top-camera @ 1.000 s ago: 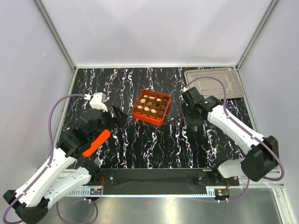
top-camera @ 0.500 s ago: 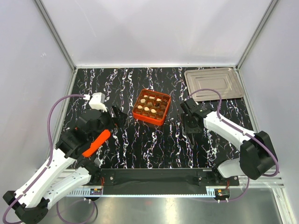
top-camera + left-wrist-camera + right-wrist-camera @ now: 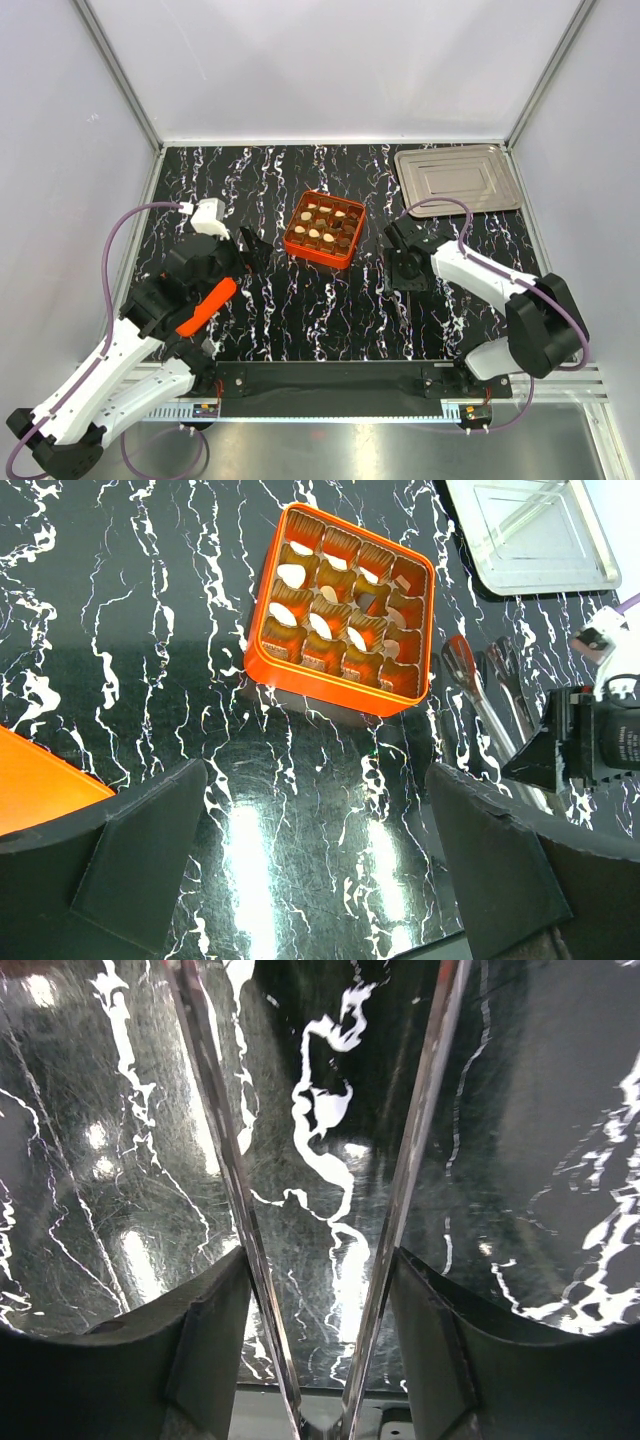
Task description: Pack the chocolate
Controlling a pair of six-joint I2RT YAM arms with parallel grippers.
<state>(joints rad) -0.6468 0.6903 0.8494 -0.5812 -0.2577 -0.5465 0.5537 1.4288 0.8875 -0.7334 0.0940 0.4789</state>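
The chocolate (image 3: 317, 233) sits as cream and dark pieces in the cells of the orange grid box (image 3: 322, 258) at mid table; the left wrist view also shows the chocolate (image 3: 291, 576) in the box (image 3: 340, 690). My right gripper (image 3: 405, 272) is low over the table to the right of the box, its fingers (image 3: 200, 1340) closed on the two spread arms of metal tongs (image 3: 225, 1140). The tongs (image 3: 478, 695) point away from the gripper. My left gripper (image 3: 250, 250) stands open and holds nothing, left of the box.
A silver metal tray (image 3: 458, 178) lies at the back right corner. An orange part (image 3: 205, 305) lies on the table beside the left arm. Grey walls close in the black marbled table (image 3: 300, 310) on three sides.
The right arm drew back toward the near edge and sank lower. Its jaws widened and the tongs' arms spread with them. The left arm stayed still.
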